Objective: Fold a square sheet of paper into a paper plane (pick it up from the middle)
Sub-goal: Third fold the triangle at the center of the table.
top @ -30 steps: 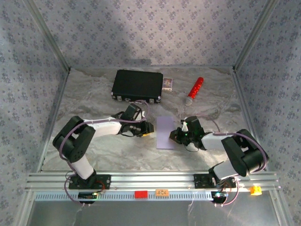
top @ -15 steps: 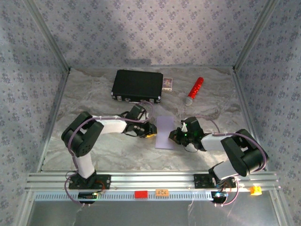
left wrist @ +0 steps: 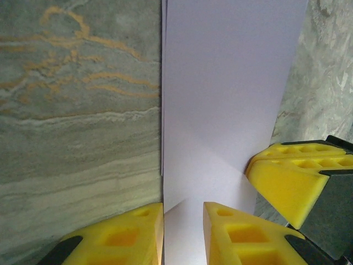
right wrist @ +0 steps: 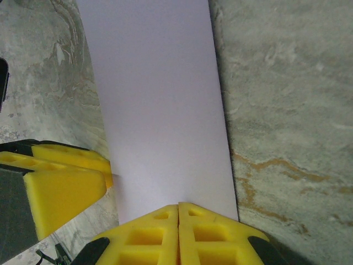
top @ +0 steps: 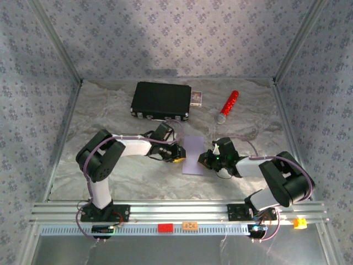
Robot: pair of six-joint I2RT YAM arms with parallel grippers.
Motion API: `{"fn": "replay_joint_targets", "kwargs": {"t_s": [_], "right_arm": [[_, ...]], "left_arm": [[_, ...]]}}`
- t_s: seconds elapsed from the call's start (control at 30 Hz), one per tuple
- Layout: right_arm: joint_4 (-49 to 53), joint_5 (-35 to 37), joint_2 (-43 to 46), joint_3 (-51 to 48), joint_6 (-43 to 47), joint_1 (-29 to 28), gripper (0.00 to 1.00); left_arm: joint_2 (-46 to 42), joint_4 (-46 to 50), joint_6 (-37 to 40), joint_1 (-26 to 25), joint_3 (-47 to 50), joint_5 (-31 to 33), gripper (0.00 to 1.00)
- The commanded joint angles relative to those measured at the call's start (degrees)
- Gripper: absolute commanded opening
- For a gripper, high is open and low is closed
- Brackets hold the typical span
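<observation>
The square sheet of paper [top: 193,154], pale lilac, lies on the table as a narrow folded rectangle between my two grippers. My left gripper [top: 177,156] is at its left edge. In the left wrist view its yellow fingers [left wrist: 132,232] stand a narrow gap apart, so the left gripper [left wrist: 183,207] is open. The paper [left wrist: 220,99] runs into that gap, with a slanted flap edge showing there. My right gripper [right wrist: 178,207] is shut, with its tips resting on the right edge of the sheet [right wrist: 160,99].
A black case [top: 161,100] lies at the back, with a small card box [top: 196,97] beside it. A red-and-silver cylinder [top: 228,106] lies to their right. Patterned walls close in three sides. An aluminium rail [top: 176,210] runs along the front.
My left arm has slid right to the paper's left edge and its jaws have narrowed. The right arm and the sheet have stayed put.
</observation>
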State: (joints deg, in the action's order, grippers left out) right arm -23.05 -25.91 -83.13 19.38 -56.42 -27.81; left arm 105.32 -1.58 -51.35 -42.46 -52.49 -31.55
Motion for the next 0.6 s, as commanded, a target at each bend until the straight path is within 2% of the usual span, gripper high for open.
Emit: {"fn": "replay_joint_targets", "kwargs": {"t_s": [0.0, 0.57], "right_arm": [[3.87, 2.88, -0.89, -1.80, -0.45, -0.56, 0.10], [3.71, 3.15, -0.98, -1.89, -0.62, -0.58, 0.10]], "left_arm": [[0.86, 0.10, -0.33, -0.49, -1.20, -1.28, 0.25], [-2.54, -3.48, -1.31, -0.43, 1.20, 0.62, 0.24]]}}
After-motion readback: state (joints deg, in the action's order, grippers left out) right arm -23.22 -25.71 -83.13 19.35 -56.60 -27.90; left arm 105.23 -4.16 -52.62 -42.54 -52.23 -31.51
